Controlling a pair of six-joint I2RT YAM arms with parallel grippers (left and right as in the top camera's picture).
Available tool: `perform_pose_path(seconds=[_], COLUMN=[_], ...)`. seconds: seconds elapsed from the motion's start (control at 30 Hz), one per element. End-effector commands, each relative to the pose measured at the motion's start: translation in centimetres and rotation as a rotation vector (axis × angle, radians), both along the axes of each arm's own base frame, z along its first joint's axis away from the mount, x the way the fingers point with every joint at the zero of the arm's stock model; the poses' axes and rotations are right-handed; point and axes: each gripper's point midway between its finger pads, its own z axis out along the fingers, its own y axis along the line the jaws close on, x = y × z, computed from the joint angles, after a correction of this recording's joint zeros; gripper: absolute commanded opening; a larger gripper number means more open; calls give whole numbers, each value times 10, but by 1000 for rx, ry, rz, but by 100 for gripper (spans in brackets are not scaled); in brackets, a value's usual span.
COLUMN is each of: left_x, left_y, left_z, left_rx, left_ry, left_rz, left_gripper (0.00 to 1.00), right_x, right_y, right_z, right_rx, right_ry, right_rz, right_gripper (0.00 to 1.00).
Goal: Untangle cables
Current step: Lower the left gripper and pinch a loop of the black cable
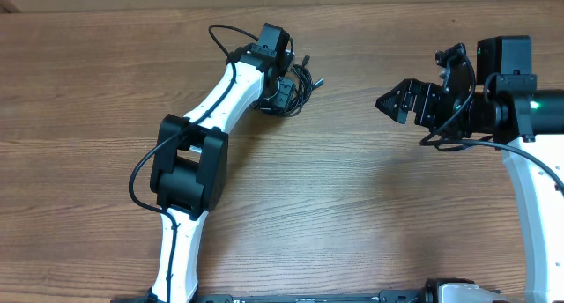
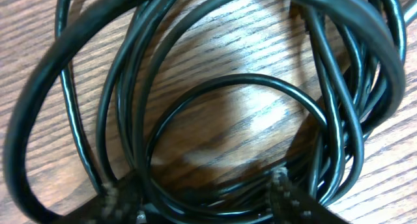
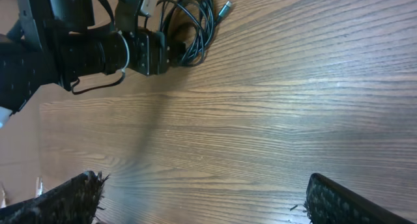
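Lying on the table [image 1: 352, 206]: the cables [image 1: 304, 78], one black tangle of loops on the far side, a little left of centre, on brown wood grain.
Cables up close: in the left wrist view the cables [image 2: 215, 87] fill the picture. Rings overlap one inside another, with a blurred loop nearest the camera and bare table showing through the middle.
Cables from the right wrist: the cables [image 3: 192, 22] sit at the far end of the table, just beside the dark end of the left arm.
Plug: a small plug [image 3: 225, 7] with a silvery tip sticks out of the tangle on the side away from the left arm.
Left arm [image 1: 189, 175]: white and black, reaching from the near left edge across to the tangle.
Left gripper [image 1: 284, 93]: down at the near left edge of the tangle. In its own view the left gripper [image 2: 202, 201] shows its fingers [image 2: 117, 201] spread, with several strands crossing the gap between them. I cannot tell whether the pads touch any strand.
Right gripper [image 1: 392, 102]: on the right side, well apart from the cables and pointing left towards them.
Right fingers: in the right wrist view the right gripper [image 3: 208, 201] has its fingers [image 3: 71, 198] spread wide, with only bare table between them and nothing held.
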Motion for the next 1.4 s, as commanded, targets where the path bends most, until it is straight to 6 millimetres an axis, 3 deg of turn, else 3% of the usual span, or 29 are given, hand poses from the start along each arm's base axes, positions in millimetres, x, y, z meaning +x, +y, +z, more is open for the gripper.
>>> perform_pose_path(seconds=[0.0, 0.07, 0.1, 0.27, 0.4, 0.63, 0.73, 0.77, 0.93, 1.17, 1.37], left_x=[4, 4, 4, 0, -3, -16, -28, -37, -62, -80, -89], left_y=[2, 2, 2, 4, 2, 4, 8, 8, -2, -1, 0], left_z=[-5, -5, -5, -2, 22, 105, 145, 172, 228, 280, 298], left_rx=[11, 11, 11, 16, -25, -106, -118, -141, -265, -354, -391], left_ry=[2, 2, 2, 16, 13, -28, -64, -91, -152, -242, -263], left_rz=[-8, -8, -8, -8, -12, -24, -29, -38, -86, -63, -44], left_gripper=[41, 10, 4, 4, 4, 4, 4, 4, 4, 4, 4], right_x=[4, 4, 4, 5, 5, 4, 5, 6, 10, 10, 9], right_y=[0, -4, -4, -5, -4, -5, -5, -5, 6, 36, 65], right_z=[7, 6, 5, 5, 6, 5, 5, 6, 15, 26, 33], right_rx=[-10, -29, -34, -35, -34, -36, -25, -16, 48, 106, 137], right_ry=[-26, -27, -26, -27, -30, -21, -13, -12, -40, -89, -109], right_rz=[-2, -12, -13, -15, -15, -18, -39, -51, -23, 72, 123], right_gripper=[99, 100, 100, 100, 100, 100, 100, 100, 100, 100, 100])
